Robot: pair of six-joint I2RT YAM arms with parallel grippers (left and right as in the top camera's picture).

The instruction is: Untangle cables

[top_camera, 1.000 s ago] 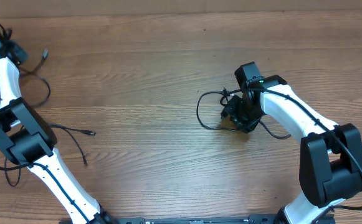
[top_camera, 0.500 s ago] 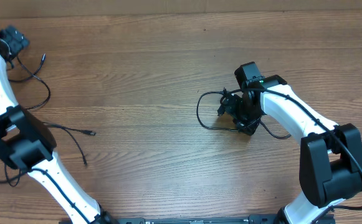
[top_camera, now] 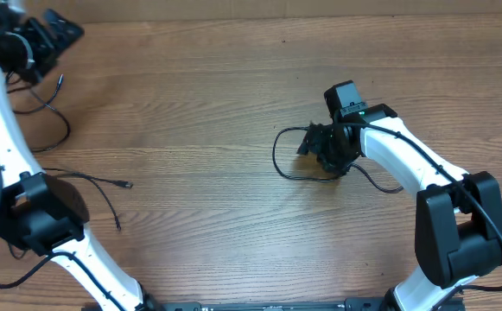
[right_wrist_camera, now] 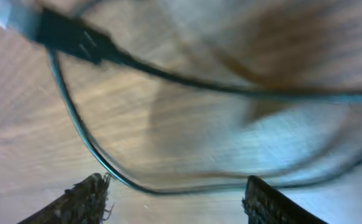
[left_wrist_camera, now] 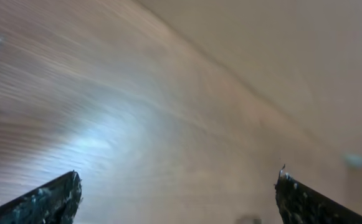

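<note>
One cable loop (right_wrist_camera: 81,38) just ahead of the spread, empty right pincer (right_wrist_camera: 174,186); left pincer (left_wrist_camera: 177,177) likewise spread.

I see one thin black cable (top_camera: 66,128) curving far left, a second cable (top_camera: 104,180) sprawled below, a third cable (top_camera: 275,155) looped mid-table.

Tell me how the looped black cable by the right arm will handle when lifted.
Probably floppy: the cable lies in a loose curved loop on the table, so it should sag from any pinch point. Likely light, since the cord looks far thinner than the right end effector. Its plug, the bulkiest part, may dangle and swing.
</note>
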